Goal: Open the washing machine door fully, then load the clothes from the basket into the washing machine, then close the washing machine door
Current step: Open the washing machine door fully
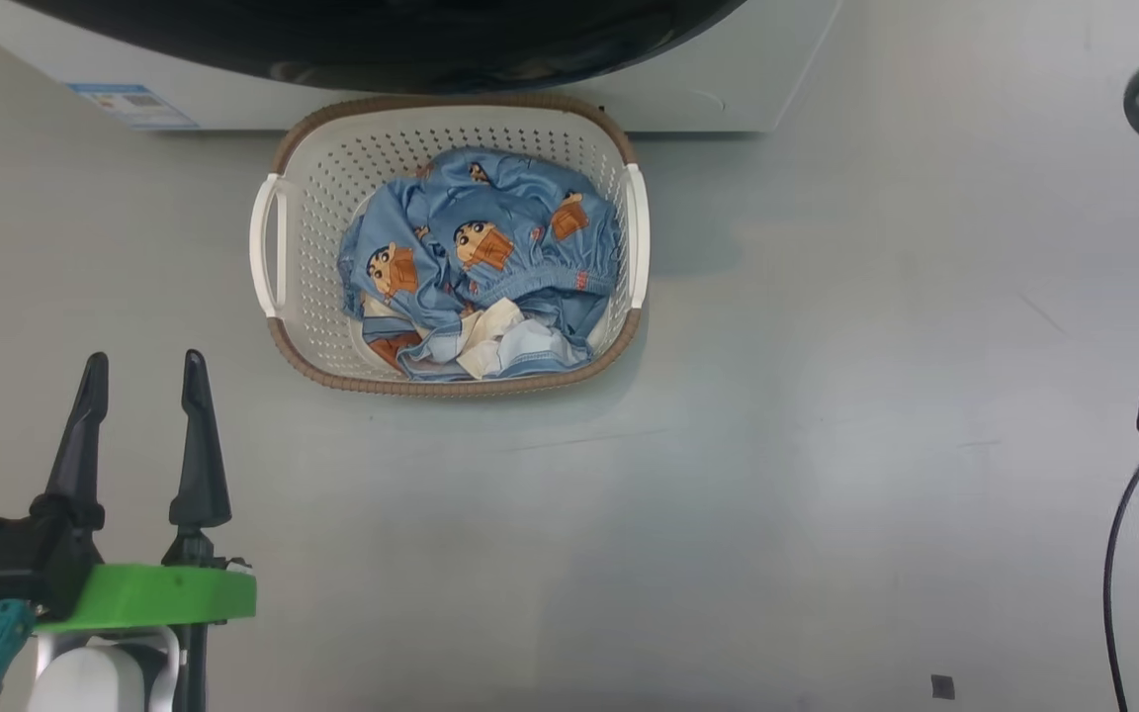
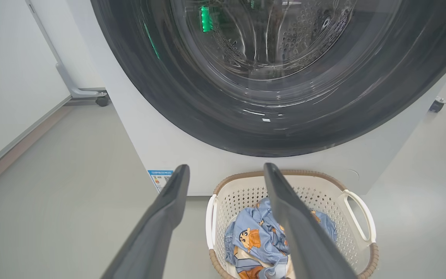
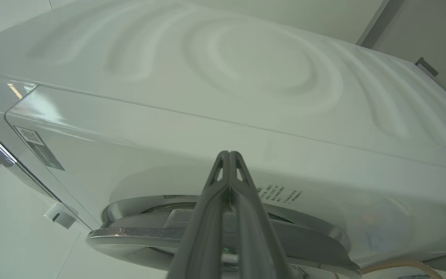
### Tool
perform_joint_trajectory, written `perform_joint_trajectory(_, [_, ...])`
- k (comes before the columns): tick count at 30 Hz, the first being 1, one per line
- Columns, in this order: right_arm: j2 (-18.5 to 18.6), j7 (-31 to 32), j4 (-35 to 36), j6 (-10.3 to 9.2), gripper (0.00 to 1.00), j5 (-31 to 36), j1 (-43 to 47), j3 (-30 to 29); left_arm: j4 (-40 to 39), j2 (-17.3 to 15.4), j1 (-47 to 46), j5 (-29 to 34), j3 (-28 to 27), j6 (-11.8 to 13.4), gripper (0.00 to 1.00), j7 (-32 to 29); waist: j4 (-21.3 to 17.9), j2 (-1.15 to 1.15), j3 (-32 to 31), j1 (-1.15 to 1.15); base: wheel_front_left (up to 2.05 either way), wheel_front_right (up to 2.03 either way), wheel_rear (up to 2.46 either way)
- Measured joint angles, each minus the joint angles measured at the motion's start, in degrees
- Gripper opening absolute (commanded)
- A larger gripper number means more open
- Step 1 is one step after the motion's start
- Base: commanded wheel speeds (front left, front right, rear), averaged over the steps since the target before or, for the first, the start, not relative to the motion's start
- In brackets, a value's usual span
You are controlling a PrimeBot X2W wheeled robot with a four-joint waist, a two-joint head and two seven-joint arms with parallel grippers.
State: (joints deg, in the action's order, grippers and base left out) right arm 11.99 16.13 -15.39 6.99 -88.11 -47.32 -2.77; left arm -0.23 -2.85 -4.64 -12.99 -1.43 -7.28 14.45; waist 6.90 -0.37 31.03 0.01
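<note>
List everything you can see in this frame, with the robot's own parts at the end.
washing machine: one, white, on the grey floor behind the basket
washing machine door: one, glossy black ring around clear glass, on the machine's front
label sticker: one, blue, at the machine's lower corner on the robot's left
basket: one, cream-white with a brown rim, on the floor just in front of the machine
clothes: a heap, count unclear, light blue with orange-brown figures plus a cream piece, inside the basket
left hand: one, dark fingers, open and empty, left of the basket and nearer the robot
right hand: one, grey fingers, shut, up beside the machine near a silvery rim
</note>
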Motion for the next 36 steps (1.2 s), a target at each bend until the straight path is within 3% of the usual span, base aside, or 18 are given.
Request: perform_joint_trajectory(36, [-0.68, 7.81, -6.05, 0.0, 0.0, 2.6, -13.73, 9.54, 2.94, 0.29, -2.76, -1.18, 3.28, -0.01, 1.0, 0.0, 7.53, 0.0, 5.32, 0.0, 0.0, 0.0, 0.0])
